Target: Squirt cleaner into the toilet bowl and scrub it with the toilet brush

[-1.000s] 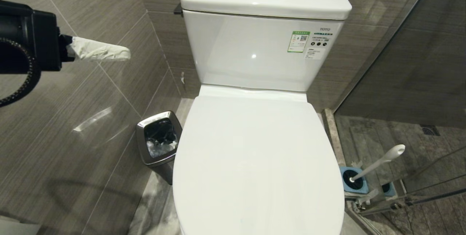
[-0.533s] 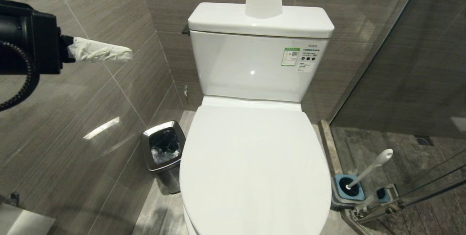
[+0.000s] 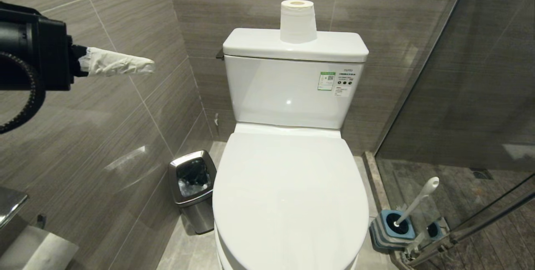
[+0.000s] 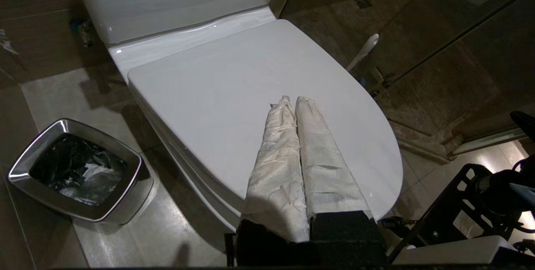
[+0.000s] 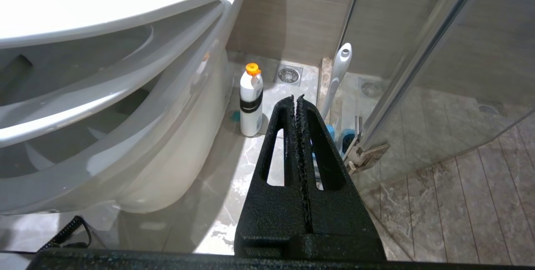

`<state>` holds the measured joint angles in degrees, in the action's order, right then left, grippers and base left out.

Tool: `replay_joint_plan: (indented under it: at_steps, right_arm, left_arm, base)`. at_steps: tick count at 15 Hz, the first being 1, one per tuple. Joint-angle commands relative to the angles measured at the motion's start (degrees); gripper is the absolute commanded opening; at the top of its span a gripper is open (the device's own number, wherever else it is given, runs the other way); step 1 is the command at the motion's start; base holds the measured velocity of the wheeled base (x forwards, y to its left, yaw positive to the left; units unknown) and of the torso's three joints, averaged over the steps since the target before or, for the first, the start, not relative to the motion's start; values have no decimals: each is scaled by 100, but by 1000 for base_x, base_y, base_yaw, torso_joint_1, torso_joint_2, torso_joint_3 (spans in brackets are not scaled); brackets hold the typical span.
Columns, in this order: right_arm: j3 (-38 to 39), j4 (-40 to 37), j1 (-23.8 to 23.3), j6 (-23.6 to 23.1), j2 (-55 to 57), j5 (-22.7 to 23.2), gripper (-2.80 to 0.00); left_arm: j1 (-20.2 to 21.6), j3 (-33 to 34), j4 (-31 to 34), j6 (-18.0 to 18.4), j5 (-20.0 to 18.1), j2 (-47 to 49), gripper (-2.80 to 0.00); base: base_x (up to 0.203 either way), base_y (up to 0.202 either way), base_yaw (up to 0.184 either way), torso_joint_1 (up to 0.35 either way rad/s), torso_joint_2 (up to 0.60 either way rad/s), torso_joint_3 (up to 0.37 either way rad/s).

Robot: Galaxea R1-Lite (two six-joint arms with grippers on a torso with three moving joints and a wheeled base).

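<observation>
The toilet bowl (image 3: 288, 194) sits against the back wall with its lid down, so the inside is hidden. The left hand (image 3: 146, 66) hangs up high on the left, over the floor beside the toilet — its two white-wrapped fingers (image 4: 317, 157) are pressed together and hold nothing. The right hand (image 5: 296, 100) is low by the toilet's right side, pinched tight and empty too. The toilet brush (image 3: 413, 203) stands in its blue holder (image 3: 388, 230) on the floor at the toilet's front right corner. A steel bin (image 3: 193, 188) sits on the floor at the left — a paper roll (image 3: 297, 21) stands on the tank.
</observation>
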<state>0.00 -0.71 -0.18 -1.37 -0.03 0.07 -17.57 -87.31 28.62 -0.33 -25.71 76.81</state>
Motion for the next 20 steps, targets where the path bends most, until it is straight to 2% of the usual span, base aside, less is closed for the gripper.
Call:
replay_joint_plan:
  at_steps: [1,2,3,6,7,10,11,13,14,18,20]
  right_arm:
    - [0,0,1,-4,3,1,-280]
    - [0,0,1,-4,3,1,-280]
    - [0,0,1,-4,3,1,-280]
    - [0,0,1,-4,3,1,-280]
    - [0,0,1,-4,3,1,-280]
    - [0,0,1,-4,3,1,-280]
    - [0,0,1,-4,3,1,-280]
    - [3,0,1,-4,3,1,-280]
    - [0,0,1,-4,3,1,-280]
    - [1,0,1,-4,3,1,-280]
    - [3,0,1,-4,-3,1,-280]
  left_arm:
    - [25,241,14,1,16,-30,-280]
    - [45,372,8,126,117,-55,-280]
    - [56,392,9,533,332,-54,-280]
    - [78,549,7,2351,1312,-26,-280]
    - [-45,618,-3,2818,1541,-28,-280]
    - [-516,1156,-24,3756,1715,-62,-280]
    - [-662,1389,-42,3999,1870,-61,-280]
    - [-1069,1774,-109,4458,2561,16,-280]
    - [-1241,1850,-129,4585,2686,101,-280]
    - [-2199,2163,-139,4743,2762,347,-280]
    - [-2455,2248,-160,4744,2742,661,-280]
  base:
    - [0,0,0,-2,3,36]
    - [0,0,0,0,0,0]
    - [0,0,0,0,0,0]
    - [0,0,0,0,0,0]
    - [0,0,0,0,0,0]
    - [0,0,0,0,0,0]
    - [0,0,0,0,0,0]
    - [0,0,0,0,0,0]
    - [0,0,0,0,0,0]
    - [0,0,0,0,0,0]
    - [0,0,0,0,0,0]
